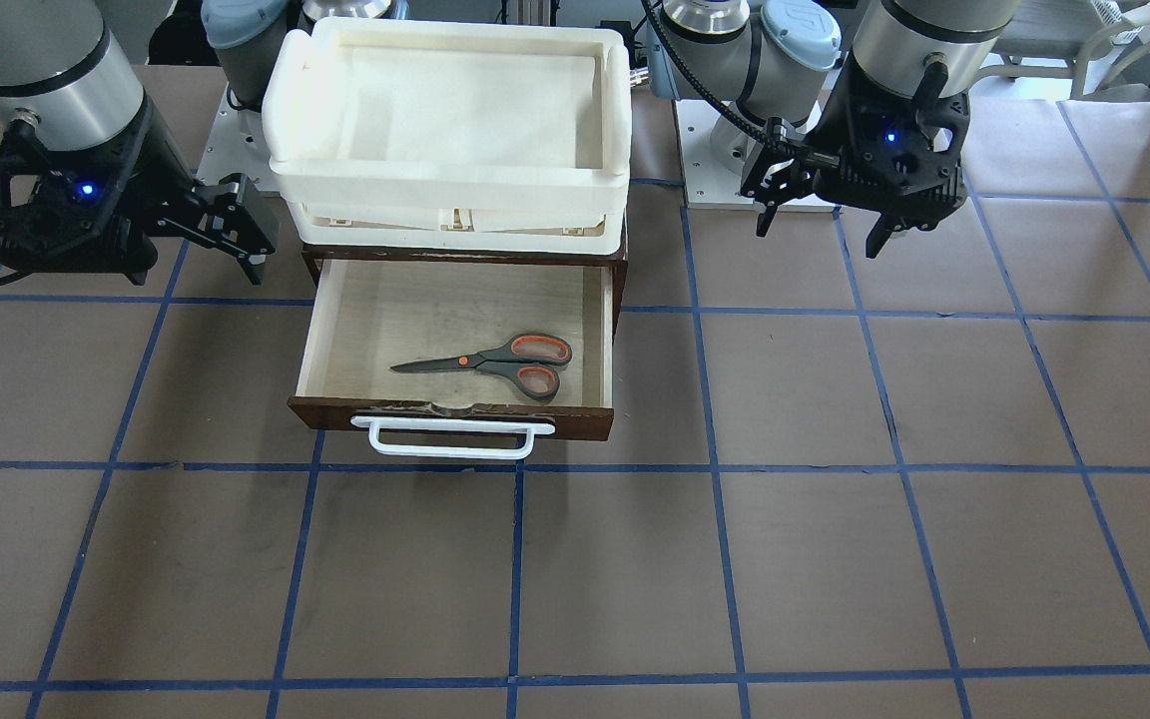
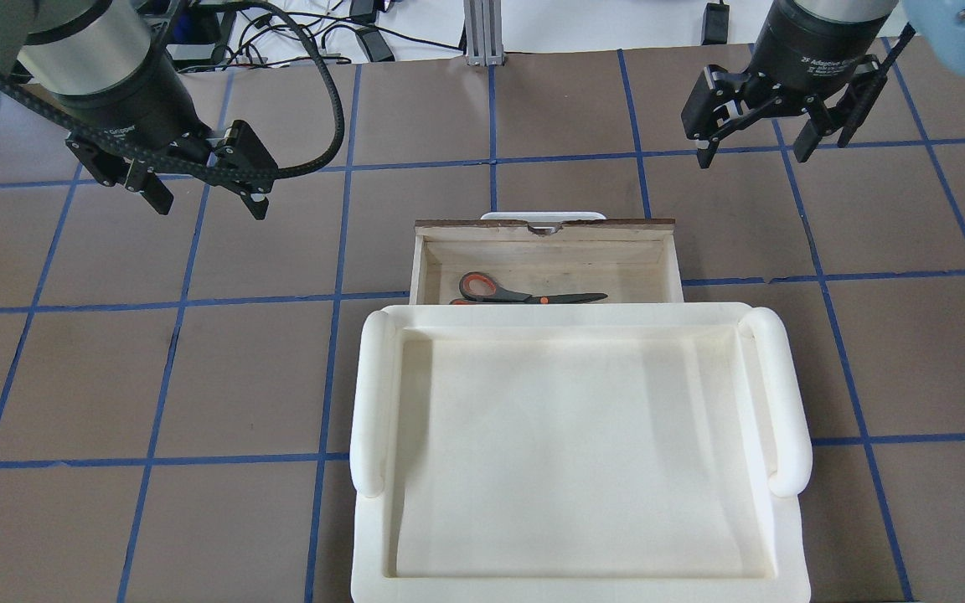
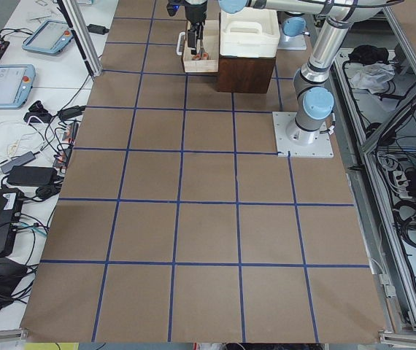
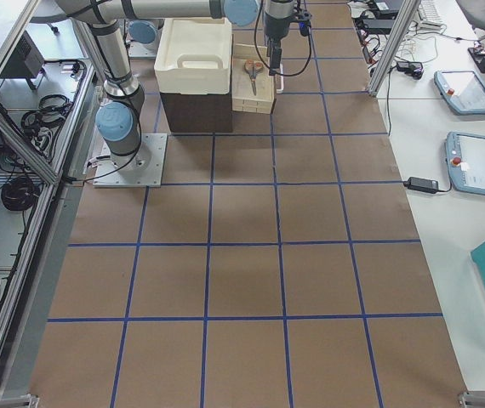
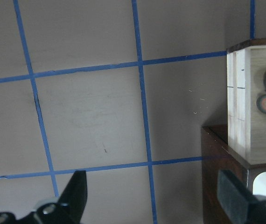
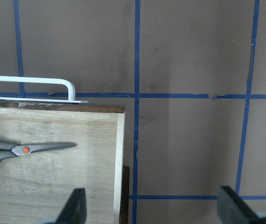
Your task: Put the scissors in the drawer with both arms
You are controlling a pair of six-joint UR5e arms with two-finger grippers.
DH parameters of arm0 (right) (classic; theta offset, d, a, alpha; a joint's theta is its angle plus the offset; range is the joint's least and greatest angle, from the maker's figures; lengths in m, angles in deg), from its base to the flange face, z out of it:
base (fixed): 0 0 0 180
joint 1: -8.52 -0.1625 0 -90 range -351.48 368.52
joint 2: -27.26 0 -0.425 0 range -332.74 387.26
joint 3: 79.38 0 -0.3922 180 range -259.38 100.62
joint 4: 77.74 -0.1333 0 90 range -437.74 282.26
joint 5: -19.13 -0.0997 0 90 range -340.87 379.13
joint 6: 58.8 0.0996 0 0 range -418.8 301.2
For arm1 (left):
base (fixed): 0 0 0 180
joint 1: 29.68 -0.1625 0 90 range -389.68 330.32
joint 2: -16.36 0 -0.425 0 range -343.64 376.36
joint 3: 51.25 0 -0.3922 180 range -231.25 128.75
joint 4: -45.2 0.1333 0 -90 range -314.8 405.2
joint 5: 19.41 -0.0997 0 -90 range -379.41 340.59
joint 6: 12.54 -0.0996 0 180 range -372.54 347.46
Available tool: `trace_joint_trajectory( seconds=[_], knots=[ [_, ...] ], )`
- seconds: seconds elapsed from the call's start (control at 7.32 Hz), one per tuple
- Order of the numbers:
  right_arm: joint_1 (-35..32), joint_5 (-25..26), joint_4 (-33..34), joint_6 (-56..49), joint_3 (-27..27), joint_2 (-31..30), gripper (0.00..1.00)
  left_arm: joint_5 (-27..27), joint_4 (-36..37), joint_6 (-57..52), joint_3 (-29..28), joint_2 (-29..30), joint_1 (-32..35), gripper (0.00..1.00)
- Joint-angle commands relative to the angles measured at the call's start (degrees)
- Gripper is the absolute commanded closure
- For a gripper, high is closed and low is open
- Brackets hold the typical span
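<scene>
Overhead: scissors lie flat inside the open drawer, half hidden by the rim of the bin that sits on the cabinet. Left tool and right tool both hang above the desk, fingers apart, holding nothing, one to each side of the drawer and clear of it.

Front: blades point to my right, loops to my left; scissors rest near the drawer front, behind the handle. Placing looks done. Judged remaining: shut the drawer.

Left wrist: fingers spread over bare desk; drawer corner and the two loops at frame edge.

Right wrist: fingers spread; blades on plywood, beside the drawer wall.

Side views: too small to add anything.

Handling, judged: scissors light, stiff, thin, so hard to pinch off flat wood; if needed, grip across the shanks by the pivot. Drawer rigid; push squarely on the front beside the handle.
</scene>
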Motion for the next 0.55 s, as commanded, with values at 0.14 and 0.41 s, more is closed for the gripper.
trace_joint_trajectory(
  seconds=[0.14,0.41],
  knots=[
    [0.0,0.0,0.0,-0.1,0.0,0.0,0.0,1.3,-1.6,6.8,1.5,-2.1,0.2,0.0],
    [0.0,0.0,-0.1,-0.2,0.0,-0.1,0.0,1.0,-1.1,6.8,1.5,-2.4,0.2,0.0]
  ],
)
